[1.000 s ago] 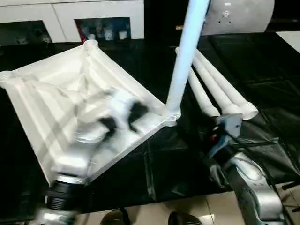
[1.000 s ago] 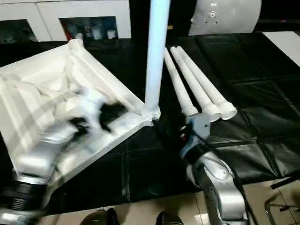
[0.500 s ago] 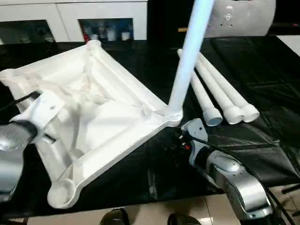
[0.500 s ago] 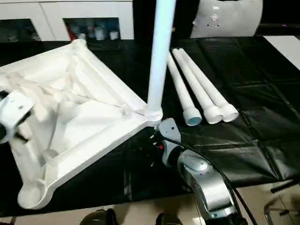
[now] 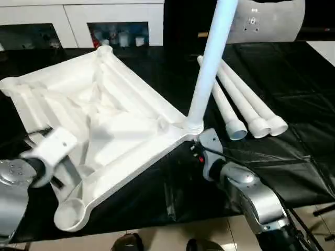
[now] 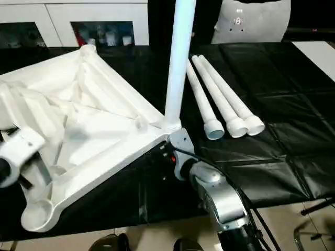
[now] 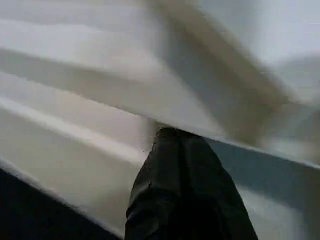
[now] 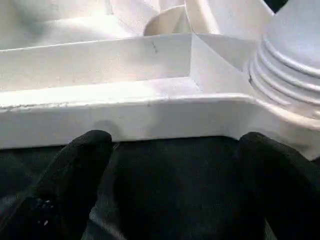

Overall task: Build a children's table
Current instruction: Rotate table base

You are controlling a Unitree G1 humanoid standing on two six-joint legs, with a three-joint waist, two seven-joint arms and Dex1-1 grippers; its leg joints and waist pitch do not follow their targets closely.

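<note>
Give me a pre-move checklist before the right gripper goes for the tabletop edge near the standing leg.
1. Right gripper open: ok, fingers spread wide.
2. Tabletop lying ribbed side up: ok.
3. One leg standing upright in its corner socket: ok; fully seated, cannot tell.
4. Three spare legs lying side by side on the black table, apart from the gripper: ok.
5. Left gripper shut against a tabletop rib: ok; whether it grips the rib, cannot tell.
</note>
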